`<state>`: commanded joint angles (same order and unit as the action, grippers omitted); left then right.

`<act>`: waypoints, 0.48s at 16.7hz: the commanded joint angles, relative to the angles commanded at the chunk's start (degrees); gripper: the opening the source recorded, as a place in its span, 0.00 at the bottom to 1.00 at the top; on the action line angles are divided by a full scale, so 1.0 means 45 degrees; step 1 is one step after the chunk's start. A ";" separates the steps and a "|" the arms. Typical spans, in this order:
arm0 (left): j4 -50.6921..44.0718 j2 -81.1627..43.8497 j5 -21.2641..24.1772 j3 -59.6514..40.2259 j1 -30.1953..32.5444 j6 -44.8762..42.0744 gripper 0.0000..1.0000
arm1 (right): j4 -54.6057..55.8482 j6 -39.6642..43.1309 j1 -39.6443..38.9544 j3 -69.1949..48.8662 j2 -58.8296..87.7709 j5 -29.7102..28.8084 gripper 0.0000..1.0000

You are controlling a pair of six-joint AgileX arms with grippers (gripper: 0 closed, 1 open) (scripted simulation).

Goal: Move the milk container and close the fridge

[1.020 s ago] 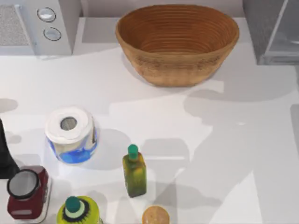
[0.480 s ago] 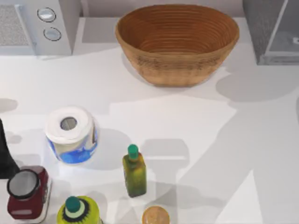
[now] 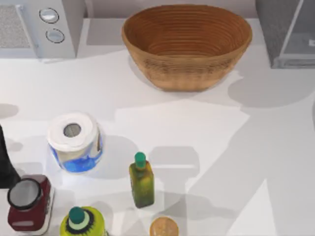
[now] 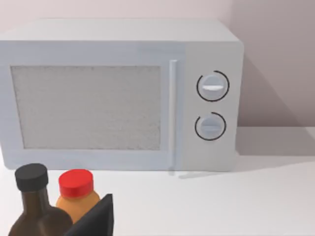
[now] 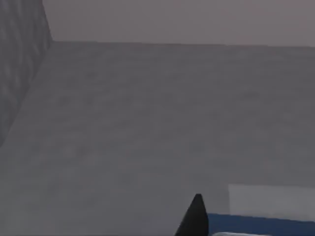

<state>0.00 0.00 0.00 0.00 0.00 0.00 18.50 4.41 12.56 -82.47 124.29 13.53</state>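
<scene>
Since a second ago, the shadows on the right of the bench (image 3: 275, 162) have shifted and the fridge (image 3: 285, 32) door panel at the top view's right corner sits at a changed angle; the bench items have not moved.

In the top view you see the wicker basket (image 3: 187, 44) at the back centre, the microwave (image 3: 37, 27) at the back left and the fridge at the back right. On the left stand the paper roll (image 3: 75, 141), the olive-green bottle (image 3: 141, 181), a dark red jar (image 3: 28, 202), a yellow-green bottle (image 3: 81, 223) and an orange lid (image 3: 164, 227) at the near edge. A dark piece of your left arm (image 3: 5, 164) shows at the left edge.

In the left wrist view, one dark fingertip of the left gripper (image 4: 96, 221) pokes in, with a dark bottle (image 4: 34, 206) and a red-capped orange bottle (image 4: 78, 196) just beside it and the microwave (image 4: 118, 93) beyond. You cannot tell how that gripper's fingers stand.

In the right wrist view, a black fingertip of the right gripper (image 5: 194, 219) lies right against the milk container (image 5: 266, 216), its blue band and white face just beside the tip. Grey fridge (image 5: 147, 113) surfaces lie beyond. You cannot tell whether this gripper pinches the carton.
</scene>
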 joint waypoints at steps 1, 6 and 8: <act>0.0000 0.0000 0.0000 0.0000 0.0000 0.0000 1.00 | 0.0000 0.0000 0.0000 0.0000 0.0000 0.0000 0.23; 0.0000 0.0000 0.0000 0.0000 0.0000 0.0000 1.00 | 0.0000 0.0000 0.0000 0.0000 0.0000 0.0000 0.60; 0.0000 0.0000 0.0000 0.0000 0.0000 0.0000 1.00 | 0.0000 0.0000 0.0000 0.0000 0.0000 0.0000 0.75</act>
<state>0.00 0.00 0.00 0.00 0.00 0.00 18.50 4.41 12.56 -82.47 124.29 13.53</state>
